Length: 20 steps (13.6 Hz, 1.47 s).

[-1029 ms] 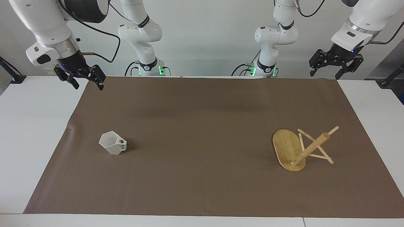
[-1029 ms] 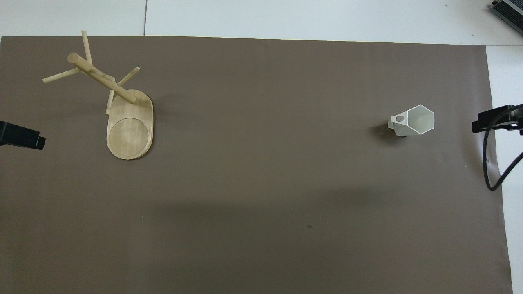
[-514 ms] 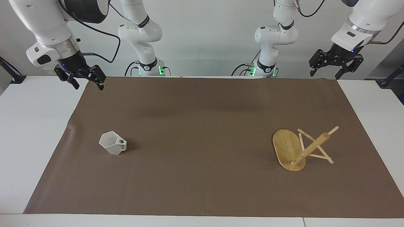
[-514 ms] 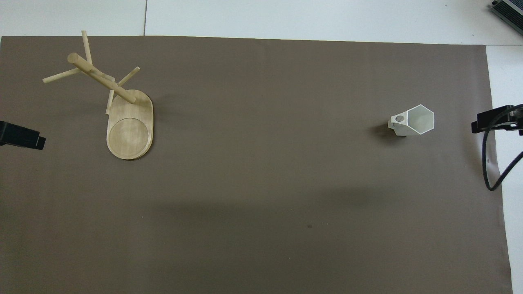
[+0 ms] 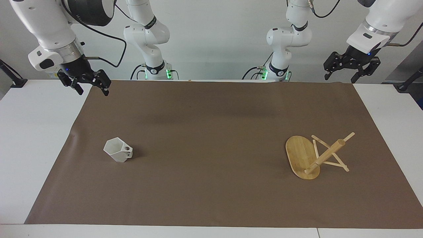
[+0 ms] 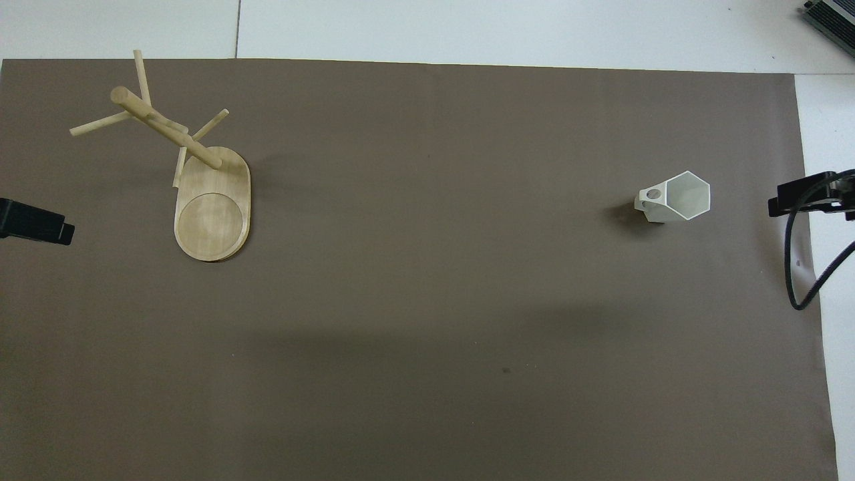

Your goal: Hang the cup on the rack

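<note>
cup upright, rack upright (well apart)

A brown mat covers most of the white surface, which shows as bare strips around it. Along the mat's edge at 9 o'clock in the facing view a small wrinkle lifts it slightly. At the surface's 12 o'clock edge in the overhead view, a seam splits the white top into panels. A dark device sits at the 1 o'clock corner of the overhead view, only partly seen. Two black clamp stands rise at the surface's corners, at 10 and 2 o'clock in the facing view. A pale wall fills the background.
</note>
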Each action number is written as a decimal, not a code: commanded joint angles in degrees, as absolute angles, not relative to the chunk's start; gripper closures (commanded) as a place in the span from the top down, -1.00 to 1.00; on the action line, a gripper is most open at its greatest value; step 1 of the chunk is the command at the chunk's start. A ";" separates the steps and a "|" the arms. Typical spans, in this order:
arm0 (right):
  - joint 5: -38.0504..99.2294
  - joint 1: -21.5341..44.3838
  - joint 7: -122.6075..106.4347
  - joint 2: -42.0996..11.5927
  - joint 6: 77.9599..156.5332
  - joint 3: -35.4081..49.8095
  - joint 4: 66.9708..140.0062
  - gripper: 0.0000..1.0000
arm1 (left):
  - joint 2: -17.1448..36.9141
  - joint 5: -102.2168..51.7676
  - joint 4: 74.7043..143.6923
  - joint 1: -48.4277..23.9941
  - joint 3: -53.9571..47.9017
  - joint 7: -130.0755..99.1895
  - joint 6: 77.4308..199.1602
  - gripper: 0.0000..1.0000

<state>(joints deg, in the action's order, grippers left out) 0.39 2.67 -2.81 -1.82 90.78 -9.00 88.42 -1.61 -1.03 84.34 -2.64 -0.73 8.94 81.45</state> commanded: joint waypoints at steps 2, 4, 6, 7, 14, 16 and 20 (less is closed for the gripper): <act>0.26 2.20 -4.22 0.18 92.46 -8.53 91.05 1.00 | -3.25 -1.58 86.13 -1.93 -1.05 9.32 81.39 1.00; 0.26 2.20 -4.22 0.18 92.46 -8.53 91.05 1.00 | -3.25 -1.58 86.13 -1.93 -1.05 9.32 81.39 1.00; 0.26 2.20 -4.31 0.18 92.46 -8.53 91.05 1.00 | -3.25 -1.58 86.13 -1.93 -1.05 9.32 81.39 1.00; 0.26 2.20 -4.22 0.18 92.46 -8.53 91.05 1.00 | -3.25 -1.58 86.13 -1.93 -1.05 9.32 81.39 1.00; 0.26 1.67 -5.98 0.96 95.88 -8.53 93.24 1.00 | -3.25 -1.58 86.13 -1.93 -1.05 9.32 81.39 1.00; 0.26 1.58 -6.15 1.32 97.55 -8.53 94.56 1.00 | -3.25 -1.58 86.13 -1.93 -1.05 9.32 81.39 1.00; 0.26 1.67 -6.24 1.58 101.85 -8.53 99.39 1.00 | -3.25 -1.58 86.13 -1.85 -1.05 9.32 81.39 1.00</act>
